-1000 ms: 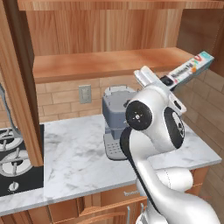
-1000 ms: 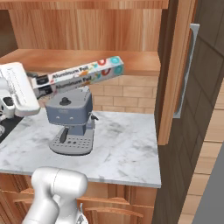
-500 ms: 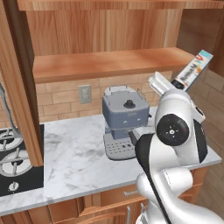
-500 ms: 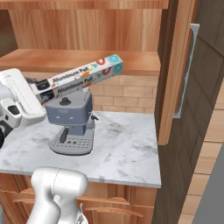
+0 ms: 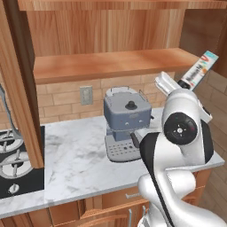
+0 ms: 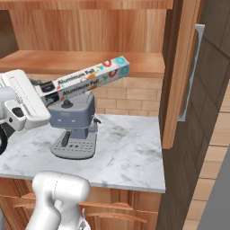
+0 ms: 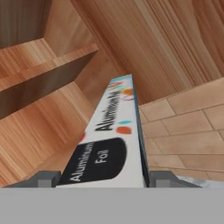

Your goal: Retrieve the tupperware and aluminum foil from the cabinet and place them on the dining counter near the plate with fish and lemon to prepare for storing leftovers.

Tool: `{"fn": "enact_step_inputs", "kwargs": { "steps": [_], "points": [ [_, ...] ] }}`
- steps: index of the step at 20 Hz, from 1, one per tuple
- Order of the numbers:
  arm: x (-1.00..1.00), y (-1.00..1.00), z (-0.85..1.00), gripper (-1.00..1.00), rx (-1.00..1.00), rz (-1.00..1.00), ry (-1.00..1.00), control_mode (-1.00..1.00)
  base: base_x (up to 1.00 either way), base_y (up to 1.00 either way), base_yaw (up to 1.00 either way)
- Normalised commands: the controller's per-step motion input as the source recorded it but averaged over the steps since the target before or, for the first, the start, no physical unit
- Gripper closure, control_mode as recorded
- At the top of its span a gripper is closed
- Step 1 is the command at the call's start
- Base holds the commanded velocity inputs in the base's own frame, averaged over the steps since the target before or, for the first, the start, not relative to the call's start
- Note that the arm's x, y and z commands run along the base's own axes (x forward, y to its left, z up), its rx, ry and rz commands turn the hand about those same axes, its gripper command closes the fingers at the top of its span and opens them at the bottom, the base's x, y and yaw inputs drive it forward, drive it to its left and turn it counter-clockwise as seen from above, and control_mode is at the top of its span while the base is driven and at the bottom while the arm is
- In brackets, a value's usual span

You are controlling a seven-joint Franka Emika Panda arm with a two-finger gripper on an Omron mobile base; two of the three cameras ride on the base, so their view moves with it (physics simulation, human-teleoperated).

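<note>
We have the foil (image 6: 85, 81) clamped by one end in the fingers (image 7: 103, 179), held above the coffee machine (image 6: 72, 123). Carry it level, clear of the cabinet (image 6: 81, 60) shelf.

The gripper (image 6: 45, 92) holds the aluminum foil (image 6: 87, 80) by its near end. The box is clamped between the fingers and points away from the hand, tilted upward toward its teal end, with the label facing the viewer. It hangs in the air above a grey coffee machine (image 6: 72, 125), which stands on a marble countertop (image 6: 126, 157). Behind the box is the plank shelf of the cabinet (image 6: 81, 60). The cabinet door (image 6: 179, 76) stands open at the right.
</note>
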Motion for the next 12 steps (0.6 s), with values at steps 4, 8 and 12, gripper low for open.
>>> {"fn": "enact_step_inputs", "kwargs": {
  "steps": [4,8,12],
  "points": [
    [-0.06,0.00,0.00,1.00,0.00,0.00,0.00,-1.00,0.00,0.00,0.00],
    [0.00,0.00,0.00,1.00,0.00,0.00,0.00,1.00,-0.53,0.00,0.11],
    [0.00,0.00,0.00,1.00,0.00,0.00,0.00,1.00,-0.93,-0.01,0.38]
  ]
}}
